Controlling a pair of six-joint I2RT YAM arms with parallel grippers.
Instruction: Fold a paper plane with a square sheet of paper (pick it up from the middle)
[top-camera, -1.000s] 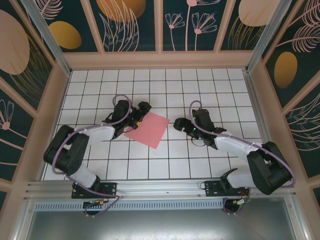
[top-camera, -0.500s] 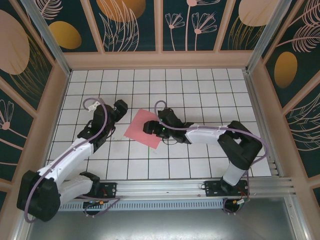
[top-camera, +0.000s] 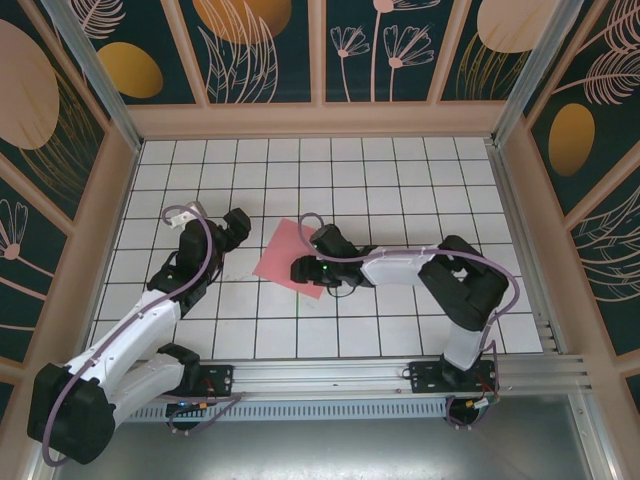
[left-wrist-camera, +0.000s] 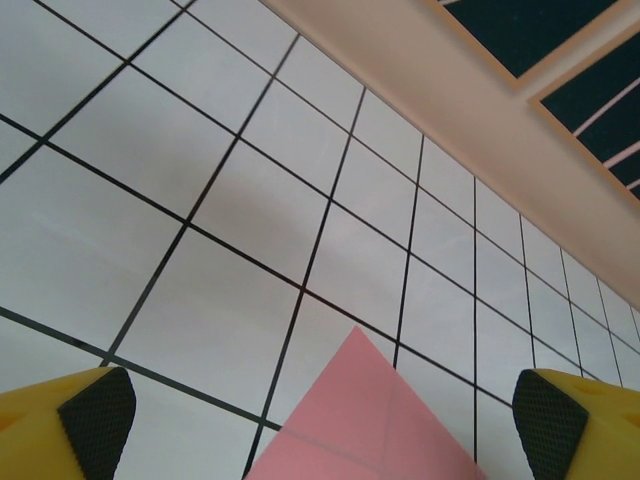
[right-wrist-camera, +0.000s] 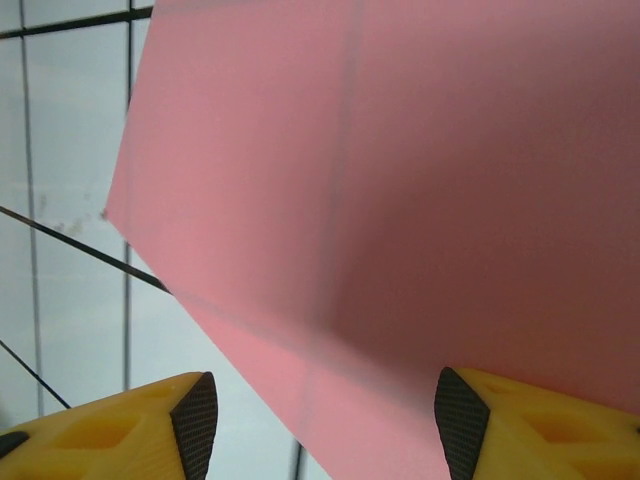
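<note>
Lying flat on the tiled table (top-camera: 400, 170), the paper (top-camera: 284, 254) sat near the middle, turned so its corners pointed like a diamond. From above, the right gripper (top-camera: 303, 270) hung over the sheet's near right part and hid the far right corner. How wide its jaws stood could not be read from there. The right wrist camera settled it: two yellow fingers with black pads (right-wrist-camera: 195, 420) stood apart at the bottom of the frame, and the right gripper (right-wrist-camera: 325, 425) pinched nothing. Pink paper (right-wrist-camera: 420, 200) spread out ahead of it and between the fingers. One edge ran slantwise toward the left finger, and dark grid lines showed faintly through the sheet.

The top view placed the left gripper (top-camera: 238, 228) just left of the sheet, clear of it. Its own camera showed the rest. The left gripper (left-wrist-camera: 320, 425) was spread wide, with one of its pads (left-wrist-camera: 95, 415) at each lower corner of the frame. One pink corner (left-wrist-camera: 360, 420) pointed away between them (low in the picture, lying on the tiles). Beyond it ran bare white squares up to the pale wall (left-wrist-camera: 450, 60) at the table's far edge, which the overhead camera showed as a plain wooden border.

A purple cable (top-camera: 205, 250) looped along the left arm beside the sheet and touched nothing on the table.
</note>
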